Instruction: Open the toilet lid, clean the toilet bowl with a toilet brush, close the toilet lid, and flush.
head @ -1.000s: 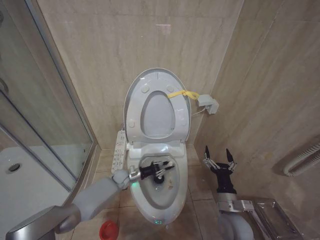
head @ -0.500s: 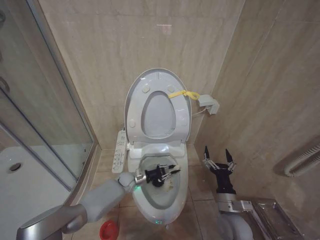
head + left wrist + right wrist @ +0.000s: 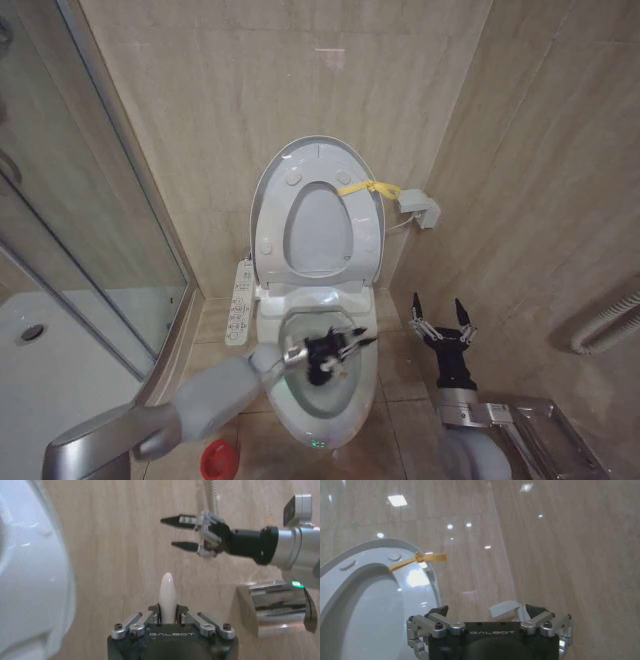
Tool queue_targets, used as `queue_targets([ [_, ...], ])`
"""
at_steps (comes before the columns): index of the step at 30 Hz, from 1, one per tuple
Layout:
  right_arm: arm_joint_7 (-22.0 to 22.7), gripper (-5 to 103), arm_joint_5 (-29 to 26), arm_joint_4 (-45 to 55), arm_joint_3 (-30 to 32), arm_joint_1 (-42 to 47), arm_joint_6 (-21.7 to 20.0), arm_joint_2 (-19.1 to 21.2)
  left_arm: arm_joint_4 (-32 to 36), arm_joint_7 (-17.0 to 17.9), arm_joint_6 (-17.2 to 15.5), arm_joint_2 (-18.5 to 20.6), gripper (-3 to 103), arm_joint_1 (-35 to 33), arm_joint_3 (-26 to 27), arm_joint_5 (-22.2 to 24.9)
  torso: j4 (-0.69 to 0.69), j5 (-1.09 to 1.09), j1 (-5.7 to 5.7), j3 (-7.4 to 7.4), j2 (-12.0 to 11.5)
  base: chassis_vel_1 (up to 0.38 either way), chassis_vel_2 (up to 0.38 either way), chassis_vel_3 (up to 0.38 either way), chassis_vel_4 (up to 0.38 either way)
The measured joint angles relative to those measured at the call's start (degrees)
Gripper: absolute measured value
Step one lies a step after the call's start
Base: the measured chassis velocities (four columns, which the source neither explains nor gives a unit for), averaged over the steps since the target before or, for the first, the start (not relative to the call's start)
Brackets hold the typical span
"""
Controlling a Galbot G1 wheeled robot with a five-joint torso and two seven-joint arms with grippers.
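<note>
Toilet lid [image 3: 318, 165] is up, so you're mid-scrub: left gripper [image 3: 330, 352] clamped on toilet brush [image 3: 166, 592] over the toilet bowl [image 3: 365, 385], head prob. inside. Right gripper [image 3: 440, 322], fingers apart, idles right. Closing, flushing left.

"GALBOT" on left end effector [image 3: 168, 624], same on right end effector [image 3: 490, 624]

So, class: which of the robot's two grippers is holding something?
The left gripper, over the toilet bowl, grips the toilet brush; the right gripper is open and empty.
</note>
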State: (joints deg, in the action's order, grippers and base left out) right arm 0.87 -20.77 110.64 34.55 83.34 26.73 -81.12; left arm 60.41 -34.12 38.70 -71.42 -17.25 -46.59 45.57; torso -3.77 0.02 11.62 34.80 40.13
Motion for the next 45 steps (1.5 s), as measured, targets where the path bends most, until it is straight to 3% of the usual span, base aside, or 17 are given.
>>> queue_targets([
  [3,-0.02,100,-0.04,0.11,-0.01,0.09,0.02,0.0,-2.38,0.07,0.09,0.09,20,-0.29,-1.83,-0.28,0.02,0.02,0.01,0.01,-0.01,-0.022,-0.009,-0.007,-0.005],
  [7,-0.08,100,-0.07,0.32,-0.13,0.23,0.02,0.34,-5.73,0.21,0.3,0.66,20,-1.8,-2.88,-0.63,0.16,0.01,0.01,0.02,-0.01,0.0,0.0,0.0,0.0],
  [11,-0.16,100,-0.23,0.32,0.23,0.18,0.04,0.88,-2.79,0.88,-0.06,0.08,20,-0.97,-2.23,0.45,0.14,0.02,0.01,0.02,-0.02,0.0,0.0,0.0,0.0],
  [13,-0.17,100,-0.5,0.25,0.57,0.04,0.05,1.1,0.05,1.35,-0.21,-0.58,20,0.09,-2.13,1.47,0.02,-0.01,0.0,0.0,0.0,0.0,0.0,0.0,0.0],
  [18,-0.22,100,-0.71,0.19,0.6,0.2,0.14,1.34,-4.38,1.51,-0.13,0.14,20,-0.66,-5.48,1.35,0.1,0.01,0.01,0.02,-0.01,0.0,0.0,0.0,0.0],
  [22,-0.28,100,-0.71,0.2,0.52,0.14,0.16,1.36,-3.63,2.79,-0.65,-0.22,20,0.31,-5.88,2.59,0.16,0.01,0.01,0.02,-0.01,0.0,0.0,0.0,0.0],
  [27,-0.33,100,-0.7,-0.08,0.78,0.2,0.31,1.28,1.85,4.04,-1.47,-0.44,20,3.26,-7.26,5.13,0.01,0.01,0.0,0.01,0.0,0.0,0.0,0.0,0.0],
  [30,-0.36,100,-0.71,-0.08,0.78,0.2,0.34,1.02,-0.39,3.87,-1.53,0.07,20,3.3,-9.06,4.84,0.06,0.01,0.01,0.02,-0.01,0.0,0.0,0.0,0.0],
  [32,-0.42,100,-0.7,-0.07,0.56,0.13,0.34,0.89,-3.02,4.16,-1.58,0.48,20,2.87,-9.99,4.64,0.18,0.02,0.01,0.02,-0.01,0.0,0.0,0.0,0.0],
  [35,-0.49,100,-0.69,-0.12,0.66,0.14,0.35,1.01,-1.72,4.6,-1.93,0.04,20,2.96,-8.76,5.09,0.17,0.02,0.01,0.02,-0.01,0.016,0.034,0.012,0.004],
  [37,-0.5,100,-0.69,-0.18,1.02,0.2,0.42,1.02,0.81,5.51,-2.18,-1.03,20,3.43,-7.4,5.91,0.04,0.0,0.01,0.01,-0.01,0.0,0.0,0.0,0.0],
  [40,-0.5,100,-0.7,-0.21,1.08,0.22,0.44,0.83,-0.43,6.06,-1.82,-1.39,20,3.03,-7.5,5.53,0.0,0.01,0.0,0.01,0.0,0.0,0.0,0.0,0.0],
  [42,-0.5,100,-0.71,-0.22,1.01,0.21,0.45,0.76,-1.9,6.3,-1.73,-1.27,20,2.45,-7.89,5.09,0.0,0.01,0.01,0.01,0.0,0.0,0.0,0.0,0.0],
  [44,-0.57,100,-0.69,-0.23,0.61,0.13,0.44,0.67,-6.75,6.94,-1.22,-0.98,20,0.73,-8.41,3.76,0.14,0.01,0.01,0.02,-0.01,0.0,0.0,0.0,0.0],
  [45,-0.57,100,-0.69,-0.23,0.61,0.13,0.44,0.67,-6.75,6.94,-1.22,-0.98,20,0.73,-8.41,3.76,0.14,0.01,0.01,0.02,-0.01,0.0,0.0,0.0,0.0],
])
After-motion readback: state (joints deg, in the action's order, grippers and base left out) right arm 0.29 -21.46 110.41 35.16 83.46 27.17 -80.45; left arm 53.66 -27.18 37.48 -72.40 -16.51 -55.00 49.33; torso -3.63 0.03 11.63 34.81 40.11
